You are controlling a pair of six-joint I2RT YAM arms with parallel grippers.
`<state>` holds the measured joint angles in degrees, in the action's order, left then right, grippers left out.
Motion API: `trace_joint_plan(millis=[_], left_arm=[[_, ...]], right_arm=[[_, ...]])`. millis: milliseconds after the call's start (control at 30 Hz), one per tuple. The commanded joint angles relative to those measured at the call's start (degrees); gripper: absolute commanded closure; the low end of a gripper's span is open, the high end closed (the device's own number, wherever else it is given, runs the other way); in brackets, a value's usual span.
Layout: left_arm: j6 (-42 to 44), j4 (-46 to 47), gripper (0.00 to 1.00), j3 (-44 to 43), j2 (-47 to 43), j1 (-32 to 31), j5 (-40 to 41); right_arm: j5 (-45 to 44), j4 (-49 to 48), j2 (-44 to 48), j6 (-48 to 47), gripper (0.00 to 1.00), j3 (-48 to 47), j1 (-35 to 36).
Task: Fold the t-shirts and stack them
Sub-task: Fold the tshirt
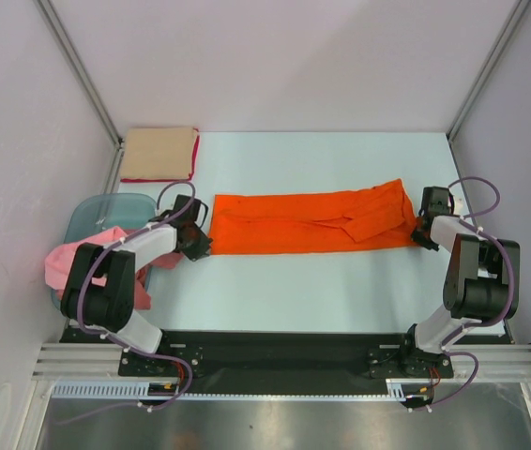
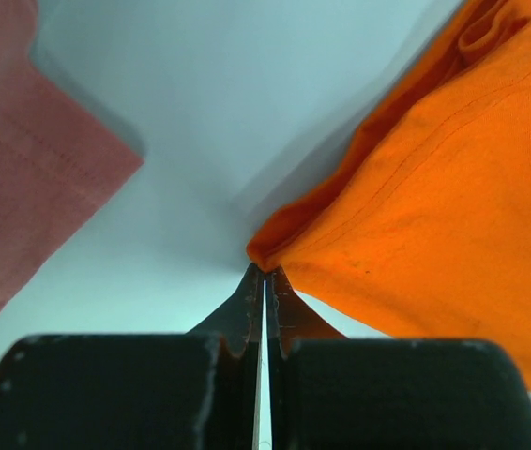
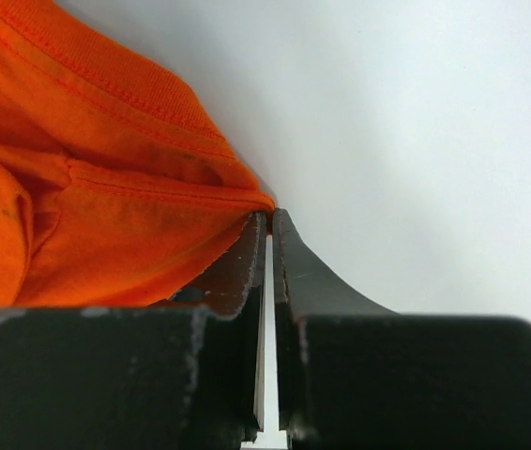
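Observation:
The orange t-shirt lies folded into a long band across the middle of the table. My left gripper is shut on its near left corner. My right gripper is shut on its near right corner. A folded tan t-shirt lies on a red one at the far left. A pink t-shirt hangs out of the tub; it shows in the left wrist view.
A translucent blue-green tub stands at the left edge beside my left arm. Enclosure walls and metal posts ring the table. Bare table lies in front of the orange shirt.

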<state>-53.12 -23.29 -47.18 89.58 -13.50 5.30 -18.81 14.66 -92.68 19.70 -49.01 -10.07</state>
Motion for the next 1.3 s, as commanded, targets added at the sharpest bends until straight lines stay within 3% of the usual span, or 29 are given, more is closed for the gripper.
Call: trace_joint_plan(millis=[0, 200, 467, 767, 900, 933, 1000, 1067, 1167, 1267], left_arm=[[-1.2, -1.5, 1.00, 2.4, -2.7, 0.1, -0.5], [-2.5, -0.4, 1.00, 6.7, -5.9, -3.3, -1.5], [-7.0, -0.1, 1.00, 18.4, -18.3, -8.6, -2.6], [-13.1, -2.5, 0.98, 22.4, -28.7, -24.2, -2.9], [-11.5, -8.1, 0.79, 23.2, -34.6, -26.8, -3.2], [-10.8, -10.3, 0.71, 24.1, -38.7, -26.8, -4.1], [-10.3, -13.5, 0.64, 24.9, -43.6, -26.9, -4.8], [-9.6, -15.5, 0.52, 25.6, -50.7, -26.9, -6.7], [-7.3, -19.4, 0.42, 24.0, -55.5, -27.1, -8.2], [-3.3, -21.3, 0.28, 19.9, -54.4, -27.0, -8.6]], right_arm=[[-3.9, 2.8, -0.6, -0.1, 1.00, -1.6, -0.3], [-5.2, 2.4, -1.4, -0.7, 1.00, -2.8, -0.7], [-2.6, -2.3, -5.3, -2.2, 0.97, -5.6, -1.4], [1.0, -2.4, -10.6, -1.8, 0.85, -12.0, -0.6], [1.1, -0.5, -10.7, -1.9, 0.78, -14.3, -0.4], [0.7, -0.1, -9.8, -2.2, 0.73, -14.4, -0.4], [-0.9, 1.8, -8.8, -2.0, 0.64, -14.5, -1.2], [-2.1, 4.6, -7.1, -1.3, 0.50, -15.1, -1.8], [-4.3, 8.5, -3.6, 0.0, 0.33, -15.6, -2.2], [-7.0, 12.8, -0.7, 1.7, 0.20, -16.0, -2.2]])
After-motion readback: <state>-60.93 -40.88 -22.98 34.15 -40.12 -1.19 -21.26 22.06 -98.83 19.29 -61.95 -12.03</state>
